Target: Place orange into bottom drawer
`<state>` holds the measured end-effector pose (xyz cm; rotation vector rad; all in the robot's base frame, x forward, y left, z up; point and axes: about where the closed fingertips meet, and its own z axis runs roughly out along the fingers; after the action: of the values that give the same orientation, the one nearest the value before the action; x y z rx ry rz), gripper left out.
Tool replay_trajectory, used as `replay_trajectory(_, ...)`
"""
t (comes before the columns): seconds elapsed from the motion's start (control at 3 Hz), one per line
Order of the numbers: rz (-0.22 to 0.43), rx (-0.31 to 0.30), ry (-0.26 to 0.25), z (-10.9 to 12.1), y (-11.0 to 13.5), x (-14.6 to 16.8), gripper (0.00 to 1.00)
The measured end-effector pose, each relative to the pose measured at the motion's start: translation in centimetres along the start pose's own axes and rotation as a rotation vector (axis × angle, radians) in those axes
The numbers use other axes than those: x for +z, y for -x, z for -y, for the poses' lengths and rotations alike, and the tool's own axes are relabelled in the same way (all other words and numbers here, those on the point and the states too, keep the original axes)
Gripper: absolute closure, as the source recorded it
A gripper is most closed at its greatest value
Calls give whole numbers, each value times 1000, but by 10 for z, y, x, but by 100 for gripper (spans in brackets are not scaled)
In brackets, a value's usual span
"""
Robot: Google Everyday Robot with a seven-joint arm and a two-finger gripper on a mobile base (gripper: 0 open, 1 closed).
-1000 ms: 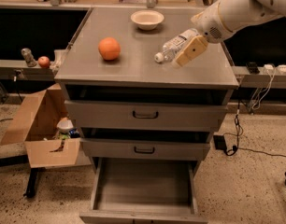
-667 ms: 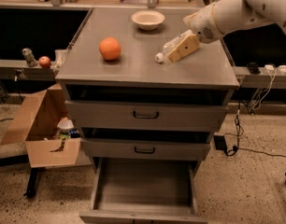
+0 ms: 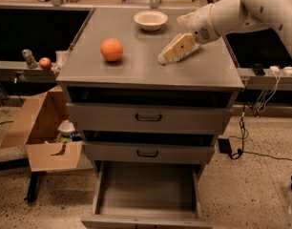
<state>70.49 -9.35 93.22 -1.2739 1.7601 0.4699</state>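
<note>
The orange sits on the grey cabinet top, left of centre. The gripper hangs over the cabinet top to the right of the orange, its cream fingers pointing down-left toward it, about a hand's width away. The white arm reaches in from the upper right. The bottom drawer is pulled out at the foot of the cabinet; its grey tray holds nothing visible.
A cream bowl stands at the back of the cabinet top. The two upper drawers with dark handles are shut. A small red fruit lies on a ledge at left. An open cardboard box sits on the floor left of the cabinet. Cables run at right.
The gripper has moved left across the cabinet top toward the orange. A clear object seen beside the gripper earlier is now mostly hidden. The orange has not moved.
</note>
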Motion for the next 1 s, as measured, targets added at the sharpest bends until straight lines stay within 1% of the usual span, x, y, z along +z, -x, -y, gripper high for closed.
replay_trajectory(0.33,22,8,7,0,7,12,0)
replay_trajectory(0.67,64,8,30,-1,25,37,0)
replay_trajectory(1.0,102,15,53,-4,36,65,0)
